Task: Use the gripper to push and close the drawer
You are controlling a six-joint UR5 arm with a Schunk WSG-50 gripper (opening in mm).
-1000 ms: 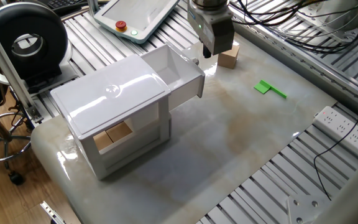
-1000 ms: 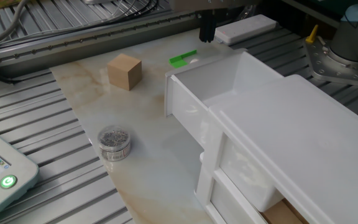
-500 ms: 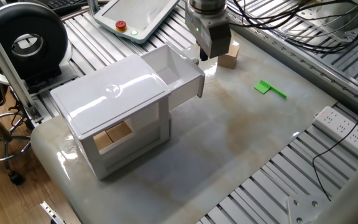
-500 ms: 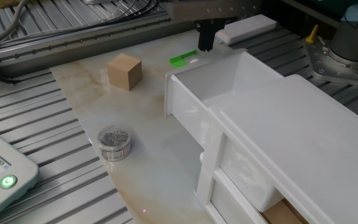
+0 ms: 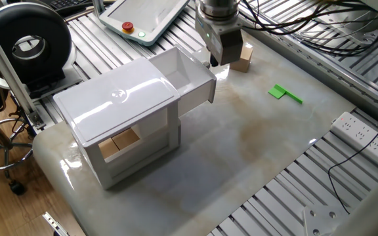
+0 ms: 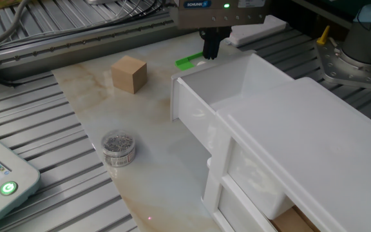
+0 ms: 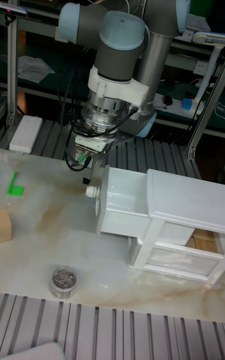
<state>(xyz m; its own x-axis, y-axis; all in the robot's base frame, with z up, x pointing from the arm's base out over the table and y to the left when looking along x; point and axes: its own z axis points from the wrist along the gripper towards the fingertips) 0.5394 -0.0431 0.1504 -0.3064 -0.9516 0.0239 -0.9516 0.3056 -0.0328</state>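
The drawer (image 5: 190,77) is a glossy white tray standing pulled out of the white cabinet (image 5: 113,98), with its flat front panel (image 6: 190,120) and small knob (image 7: 91,192) facing the open table. My gripper (image 5: 213,61) hangs just beyond the far corner of the front panel, above the table. Its dark fingers (image 6: 210,46) are pressed together with nothing between them, and they do not touch the drawer. In the tall fixed view the gripper (image 7: 85,177) hovers just left of the knob.
A wooden block (image 5: 243,58) lies just behind the gripper. A green piece (image 5: 285,94) lies on the marble to the right. A small jar of metal bits (image 6: 118,148) stands in front of the drawer. More wooden blocks (image 5: 120,143) sit in the cabinet, behind the pulled-out drawer.
The gripper has come down and moved a little closer to the drawer's front corner. The drawer has not moved.
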